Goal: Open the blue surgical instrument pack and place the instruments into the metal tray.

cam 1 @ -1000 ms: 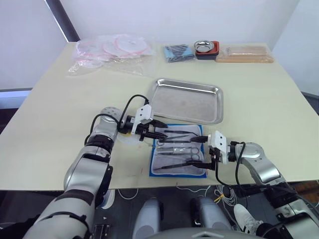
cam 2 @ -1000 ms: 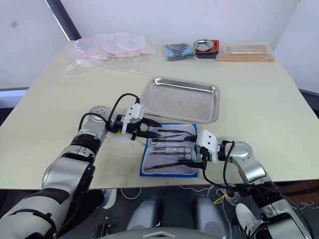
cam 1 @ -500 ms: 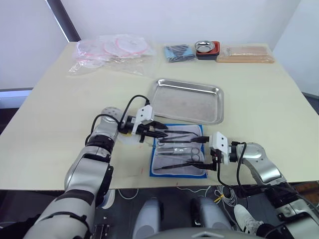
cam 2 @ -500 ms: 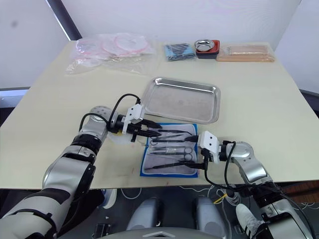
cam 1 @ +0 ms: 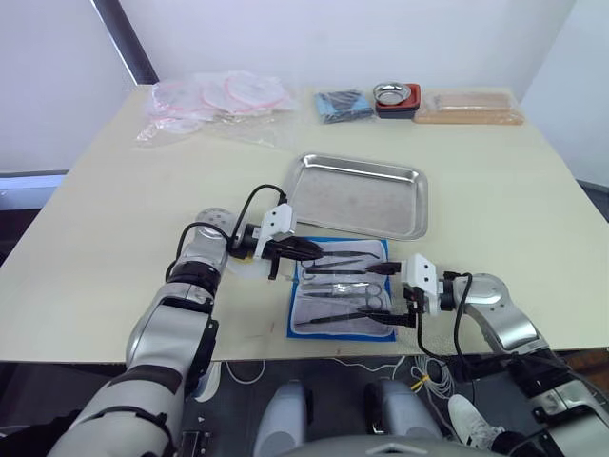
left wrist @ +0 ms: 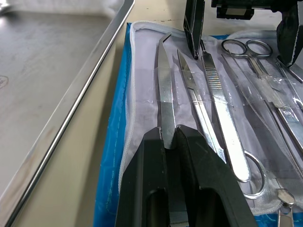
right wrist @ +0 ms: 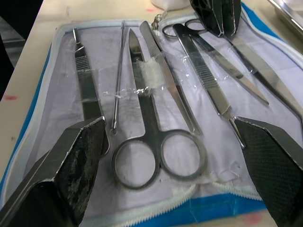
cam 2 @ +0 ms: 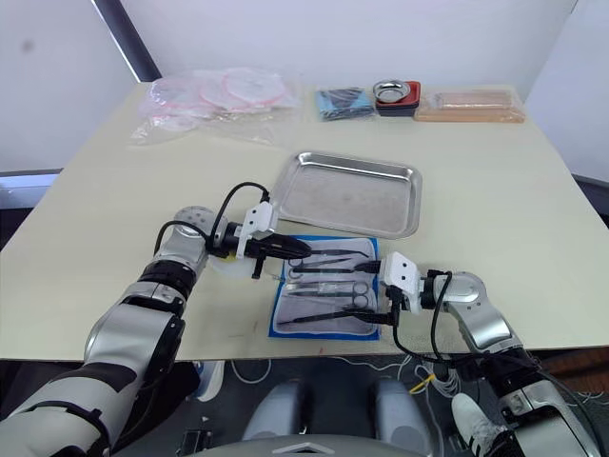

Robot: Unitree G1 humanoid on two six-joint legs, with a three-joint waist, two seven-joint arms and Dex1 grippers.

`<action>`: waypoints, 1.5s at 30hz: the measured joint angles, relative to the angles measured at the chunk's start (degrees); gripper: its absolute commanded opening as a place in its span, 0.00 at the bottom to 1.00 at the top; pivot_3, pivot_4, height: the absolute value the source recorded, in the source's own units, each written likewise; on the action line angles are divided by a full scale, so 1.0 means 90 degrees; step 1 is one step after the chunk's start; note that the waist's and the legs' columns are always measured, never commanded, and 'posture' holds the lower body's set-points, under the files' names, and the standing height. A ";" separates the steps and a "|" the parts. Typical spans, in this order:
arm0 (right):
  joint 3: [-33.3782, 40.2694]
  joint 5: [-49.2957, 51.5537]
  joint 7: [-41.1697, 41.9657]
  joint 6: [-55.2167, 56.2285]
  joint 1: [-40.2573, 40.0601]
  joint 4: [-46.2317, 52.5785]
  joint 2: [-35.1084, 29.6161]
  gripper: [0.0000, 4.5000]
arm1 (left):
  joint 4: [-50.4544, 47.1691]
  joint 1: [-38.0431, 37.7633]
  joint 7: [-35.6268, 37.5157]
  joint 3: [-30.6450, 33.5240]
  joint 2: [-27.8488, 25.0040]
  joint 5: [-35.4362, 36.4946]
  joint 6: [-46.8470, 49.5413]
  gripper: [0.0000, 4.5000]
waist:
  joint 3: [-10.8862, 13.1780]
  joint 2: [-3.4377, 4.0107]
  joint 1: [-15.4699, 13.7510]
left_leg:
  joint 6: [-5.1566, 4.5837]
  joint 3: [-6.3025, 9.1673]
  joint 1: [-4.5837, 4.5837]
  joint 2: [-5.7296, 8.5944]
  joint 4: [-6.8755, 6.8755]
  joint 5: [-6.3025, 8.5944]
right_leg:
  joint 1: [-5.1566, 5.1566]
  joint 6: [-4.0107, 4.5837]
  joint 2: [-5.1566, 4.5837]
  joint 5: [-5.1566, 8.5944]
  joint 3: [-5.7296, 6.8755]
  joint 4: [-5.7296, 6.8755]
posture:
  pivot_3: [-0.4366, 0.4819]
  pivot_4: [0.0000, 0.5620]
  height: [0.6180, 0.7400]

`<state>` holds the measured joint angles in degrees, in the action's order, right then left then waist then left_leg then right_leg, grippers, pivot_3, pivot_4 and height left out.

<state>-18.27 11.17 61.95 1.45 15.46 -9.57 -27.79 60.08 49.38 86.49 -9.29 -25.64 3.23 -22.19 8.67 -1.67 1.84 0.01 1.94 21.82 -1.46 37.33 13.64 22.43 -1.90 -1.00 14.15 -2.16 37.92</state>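
Pinching one slim instrument (left wrist: 165,90) between my left jaws (left wrist: 169,135), which are pressed onto its near end at the pack's left edge. The pack (cam 1: 340,297) lies unzipped and flat on the desk (cam 1: 124,219), pale lining up, just in front of the tray (cam 1: 358,194) and not touching it. The remaining instruments (right wrist: 156,109) sit in a row on the lining: scissors, forceps, a thin probe, some under clear tape. My right jaws (right wrist: 170,165) are spread wide, one finger (right wrist: 71,156) at either side of the scissors' ring handles at the pack's right end, closed on nothing. Tray interior is bare metal. At the desk's far edge I see plastic bags (cam 1: 214,100), a dark cloth bundle (cam 1: 341,103) and a small steel bowl (cam 1: 396,95).
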 measured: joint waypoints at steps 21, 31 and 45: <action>-0.0103 0.0000 -0.0002 -0.0150 0.0093 0.0024 -0.0028 1.00 | -0.1820 -0.0290 -0.0036 -0.0280 -0.0481 -0.0229 0.1301 0.01 | -0.0012 -0.0001 0.0026 | 0.0000 0.0000 -0.0004 -0.0001 -0.0007 0.0000 | 0.0001 0.0001 0.0001 0.0001 -0.0005 -0.0002 | 0.48 0.27 1.00; -0.0121 0.0000 -0.0016 -0.0156 0.0098 0.0031 -0.0030 1.00 | -0.2934 -0.0576 0.0002 -0.0276 -0.0794 -0.0077 0.2402 0.01 | -0.0013 -0.0001 0.0032 | 0.0000 0.0000 -0.0005 -0.0003 -0.0011 0.0000 | 0.0002 0.0002 0.0001 0.0002 -0.0007 -0.0004 | 0.48 0.27 1.00; -0.0145 0.0000 -0.0079 -0.0156 0.0094 0.0028 0.0014 1.00 | -0.4205 -0.1242 -0.0462 -0.0212 -0.1385 0.0303 0.3579 0.01 | -0.0013 0.0000 0.0054 | 0.0000 0.0004 -0.0011 -0.0012 -0.0017 0.0000 | 0.0004 0.0004 0.0000 0.0003 -0.0015 -0.0005 | 0.48 0.27 1.00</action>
<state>-19.57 11.17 61.24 0.05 16.30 -9.32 -27.67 22.24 38.20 82.33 -11.20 -38.11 5.96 10.02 8.55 -1.67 2.32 0.01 1.98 21.73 -1.57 37.18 13.65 22.47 -1.87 -1.00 14.17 -2.30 37.88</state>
